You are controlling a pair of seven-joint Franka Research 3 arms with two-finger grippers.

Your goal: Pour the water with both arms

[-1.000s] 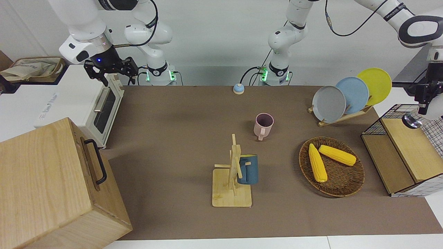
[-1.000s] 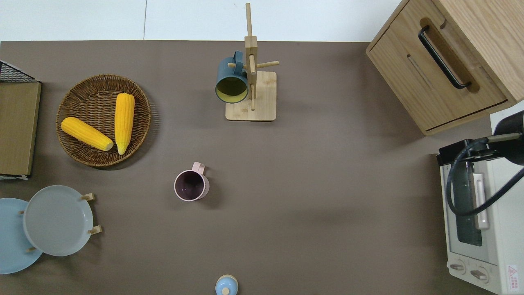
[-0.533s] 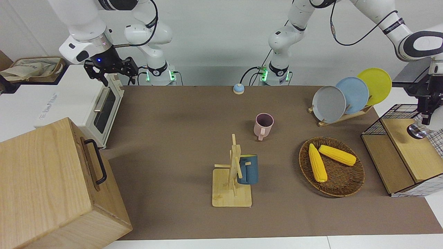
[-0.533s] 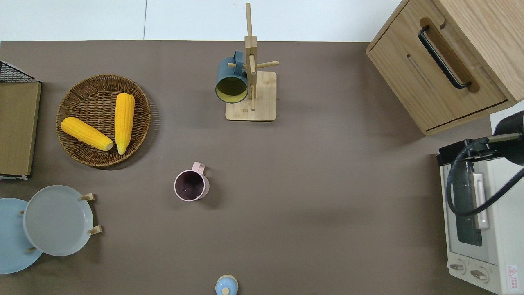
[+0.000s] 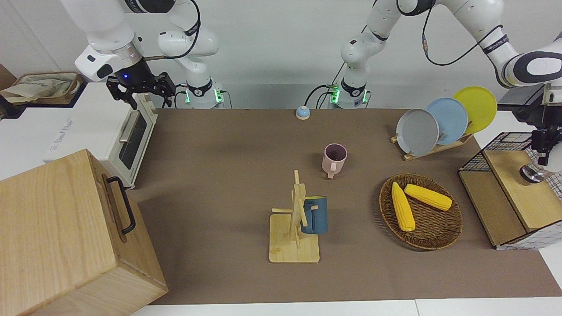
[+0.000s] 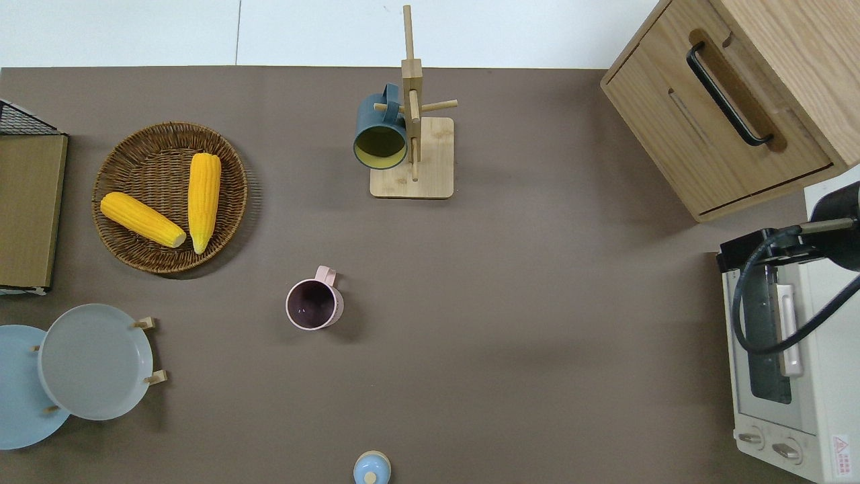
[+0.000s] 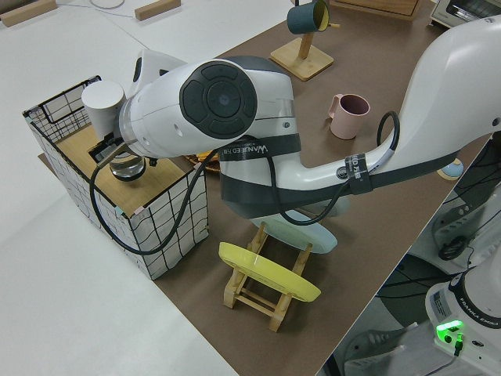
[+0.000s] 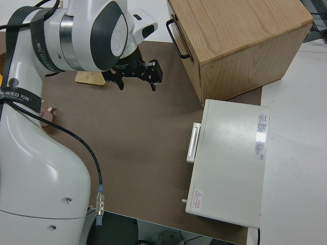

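Evidently the vessel to pour from is the white cylinder with a shiny, clear end. It is held above the pale wooden shelf top [image 5: 522, 197] of a black wire crate [image 5: 505, 139], at the edge of the front frame toward the left arm's end of the table. The left gripper [image 5: 542, 153] is holding it. The side view is mostly blocked by the arm's own white shell, but its jaws are closed on the vessel.

The vessel looks hard, smooth and thin-walled. It should be stiff under the pads but slippery and breakable, and any water inside (none can be made out) would add weight and slosh. A firm grip across the wall, below the rim, seems safest.

The likely receiver is the matte pink ceramic mug [image 6: 314, 304], upright and apparently empty near the centre of the overhead frame. Its loop handle points away from the robots. It looks sturdy and less slick than glass, and either the handle or the wall would serve as a hold.

The right gripper [image 5: 140, 87] is parked, its jaws spread wide and empty.

A dark blue mug [image 5: 314, 215] hangs on a slatted bamboo rack [image 5: 293, 245], low in the middle of the front frame.
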